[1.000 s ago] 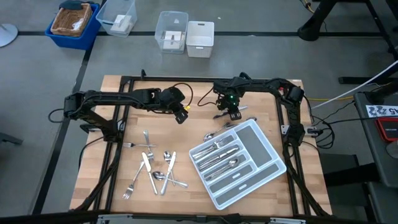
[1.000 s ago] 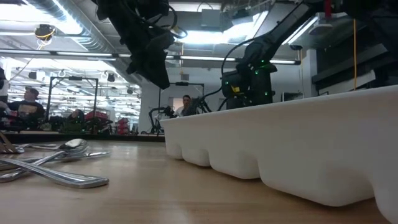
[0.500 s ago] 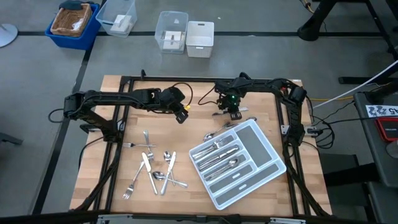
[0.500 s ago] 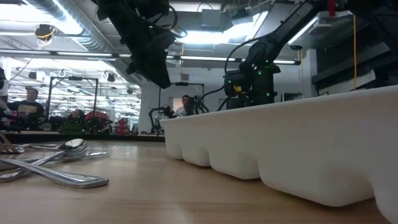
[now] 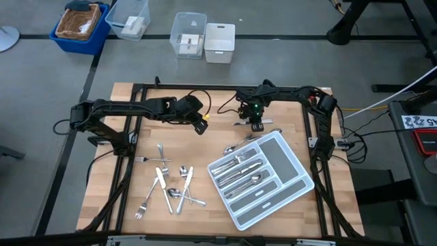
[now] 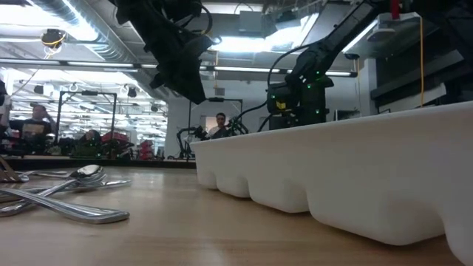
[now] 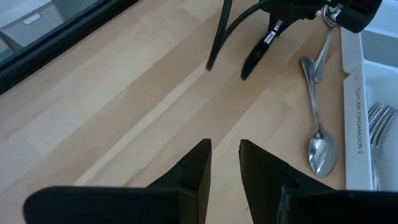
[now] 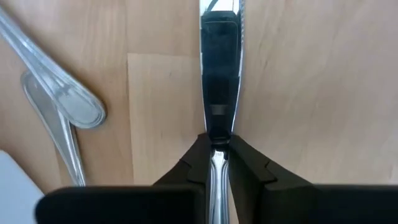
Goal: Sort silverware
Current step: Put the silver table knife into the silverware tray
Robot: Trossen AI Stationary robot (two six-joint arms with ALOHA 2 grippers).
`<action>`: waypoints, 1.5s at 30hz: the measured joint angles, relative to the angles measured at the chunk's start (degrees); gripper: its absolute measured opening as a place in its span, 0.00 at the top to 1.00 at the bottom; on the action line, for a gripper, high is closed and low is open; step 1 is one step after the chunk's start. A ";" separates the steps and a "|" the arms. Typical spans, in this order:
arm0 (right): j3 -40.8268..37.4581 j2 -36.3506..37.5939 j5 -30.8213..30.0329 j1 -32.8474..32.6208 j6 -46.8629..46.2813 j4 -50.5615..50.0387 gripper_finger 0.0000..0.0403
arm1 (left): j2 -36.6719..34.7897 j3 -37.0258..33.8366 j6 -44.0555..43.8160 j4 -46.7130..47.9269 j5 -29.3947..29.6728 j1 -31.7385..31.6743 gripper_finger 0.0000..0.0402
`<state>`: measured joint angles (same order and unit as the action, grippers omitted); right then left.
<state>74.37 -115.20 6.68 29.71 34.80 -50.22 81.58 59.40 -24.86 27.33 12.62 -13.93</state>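
right gripper just beyond tray far corner, fingers clamped on one table knife, blade reflecting the gripper. left gripper hovers well left of tray, fingers slightly apart, nothing between them. two spoons crossed on wood by tray's far-left edge. loose silverware pile left of tray, roughly nine pieces, exact count unclear. several pieces inside tray compartments, count unclear.
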 joint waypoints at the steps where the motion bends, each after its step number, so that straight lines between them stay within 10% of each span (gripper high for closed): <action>1: 0.00 0.00 0.00 -0.02 -0.64 0.08 0.90 | 0.00 0.00 -0.08 0.00 0.00 0.02 0.82; 31: 5.49 -0.44 15.79 -0.11 -15.53 11.62 0.89 | -0.38 -0.04 -6.66 -0.09 0.00 0.00 0.82; 45: 5.55 -0.35 20.14 -0.11 -25.71 24.40 0.89 | -14.29 -0.04 -12.80 0.94 0.02 2.97 0.82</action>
<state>79.92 -115.55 26.82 29.61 9.08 -25.82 67.29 59.35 -37.66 28.27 12.64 -10.96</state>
